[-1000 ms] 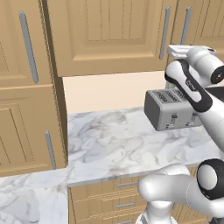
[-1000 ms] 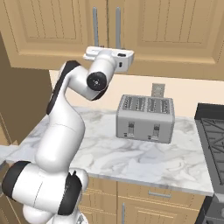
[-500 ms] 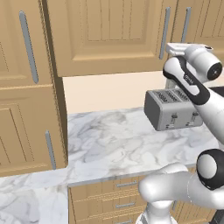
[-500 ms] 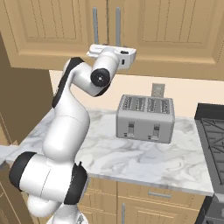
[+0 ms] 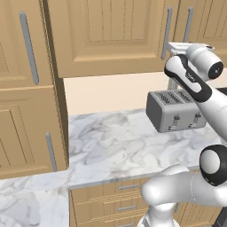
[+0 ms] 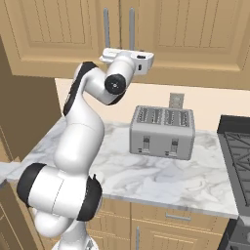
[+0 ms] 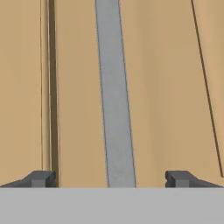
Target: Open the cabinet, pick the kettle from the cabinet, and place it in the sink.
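From the left base view the gripper point(image 5: 174, 45) has edged up to the cabinet point(image 5: 106, 35) handle point(image 5: 167, 27), the right base view agrees, and the hand view shows jaws spread wide astride it (door shut, kettle presumably inside).

Handle point(image 7: 114, 96) between spread jaws, seemingly untouched, toaster point(image 5: 175, 110) well below
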Robot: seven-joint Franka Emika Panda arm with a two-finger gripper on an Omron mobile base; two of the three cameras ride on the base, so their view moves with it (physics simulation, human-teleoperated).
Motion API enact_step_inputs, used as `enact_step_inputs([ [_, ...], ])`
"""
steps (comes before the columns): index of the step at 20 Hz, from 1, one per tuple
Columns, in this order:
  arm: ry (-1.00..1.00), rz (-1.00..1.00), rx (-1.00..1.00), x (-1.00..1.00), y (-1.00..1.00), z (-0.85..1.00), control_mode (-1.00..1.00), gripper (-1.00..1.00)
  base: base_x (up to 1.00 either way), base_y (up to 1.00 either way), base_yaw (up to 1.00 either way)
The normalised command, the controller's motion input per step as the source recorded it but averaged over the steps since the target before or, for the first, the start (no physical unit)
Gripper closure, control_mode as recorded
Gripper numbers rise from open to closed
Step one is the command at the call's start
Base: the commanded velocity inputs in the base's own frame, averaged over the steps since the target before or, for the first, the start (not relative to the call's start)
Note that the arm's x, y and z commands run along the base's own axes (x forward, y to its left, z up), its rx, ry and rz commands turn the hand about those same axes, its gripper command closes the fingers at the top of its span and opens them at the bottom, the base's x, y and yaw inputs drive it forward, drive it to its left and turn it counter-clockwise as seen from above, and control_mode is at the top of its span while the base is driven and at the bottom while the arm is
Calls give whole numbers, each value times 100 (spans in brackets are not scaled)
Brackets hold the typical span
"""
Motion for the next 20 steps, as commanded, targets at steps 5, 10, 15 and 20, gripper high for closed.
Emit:
enact_step_inputs([
  [5, 0, 0, 0, 30, -1, -1, -100, 100, 0, 0, 0],
  [10, 3, 1, 2, 30, 0, -1, -100, 100, 0, 0, 0],
  [15, 12, 0, 1, 29, 0, -1, -100, 100, 0, 0, 0],
  [20, 21, 0, 0, 39, 0, -2, -100, 100, 0, 0, 0],
])
